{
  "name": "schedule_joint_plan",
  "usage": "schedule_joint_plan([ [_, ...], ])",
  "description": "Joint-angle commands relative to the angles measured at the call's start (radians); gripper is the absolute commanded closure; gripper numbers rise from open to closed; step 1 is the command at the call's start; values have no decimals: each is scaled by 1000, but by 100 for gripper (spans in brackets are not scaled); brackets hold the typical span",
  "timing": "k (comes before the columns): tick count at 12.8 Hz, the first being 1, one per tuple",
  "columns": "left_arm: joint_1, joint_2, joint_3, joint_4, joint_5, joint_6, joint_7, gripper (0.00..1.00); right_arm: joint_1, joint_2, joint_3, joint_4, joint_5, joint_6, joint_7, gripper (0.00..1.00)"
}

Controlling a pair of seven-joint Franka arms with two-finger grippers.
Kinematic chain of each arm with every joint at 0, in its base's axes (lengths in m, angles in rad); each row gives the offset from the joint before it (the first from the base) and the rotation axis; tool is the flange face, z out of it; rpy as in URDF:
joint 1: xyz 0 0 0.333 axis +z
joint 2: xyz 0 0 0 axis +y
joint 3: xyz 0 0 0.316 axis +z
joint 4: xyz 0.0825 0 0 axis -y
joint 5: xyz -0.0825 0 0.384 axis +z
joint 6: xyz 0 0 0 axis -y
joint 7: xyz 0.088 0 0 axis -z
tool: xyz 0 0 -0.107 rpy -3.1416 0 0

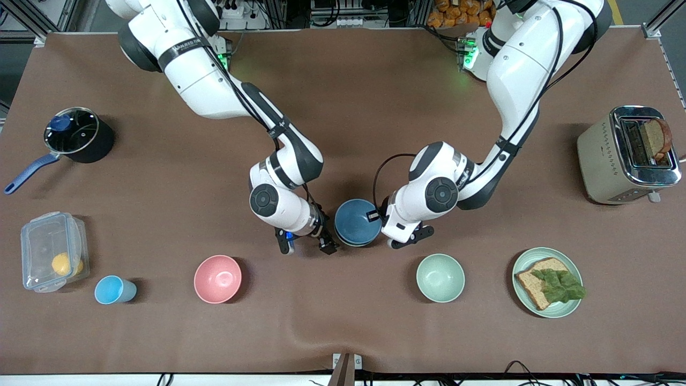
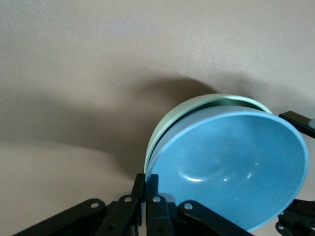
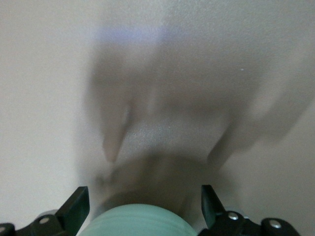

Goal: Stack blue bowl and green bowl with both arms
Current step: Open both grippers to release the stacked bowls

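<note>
The blue bowl sits nested inside the green bowl at the middle of the table; only a thin edge of the green rim shows. My left gripper is shut on the rim of the blue bowl. In the left wrist view the blue bowl lies in the green bowl, with my left gripper pinching the rim. My right gripper is open beside the stack, toward the right arm's end. In the right wrist view the right gripper is wide open, with the green bowl's outer wall between its fingers, untouched.
A pale mint bowl, a pink bowl and a light-blue cup stand nearer the front camera. A mint plate holds bread and lettuce. A toaster, a pot and a clear container sit at the table's ends.
</note>
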Motion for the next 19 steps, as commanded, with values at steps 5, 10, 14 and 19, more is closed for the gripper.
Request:
schedule_joint_plan([
  [5, -17, 25, 8, 27, -8, 1, -10, 96, 5, 17, 1, 24, -28, 5, 13, 0],
  [10, -17, 13, 8, 29, -7, 1, -10, 0, 10, 17, 1, 24, -50, 5, 13, 0],
  [14, 0, -42, 8, 30, -5, -1, -11, 0, 10, 17, 1, 22, -50, 5, 13, 0],
  [19, 77, -235, 8, 19, 110, -103, -2, 0, -48, -8, 2, 22, -102, -30, -27, 0],
])
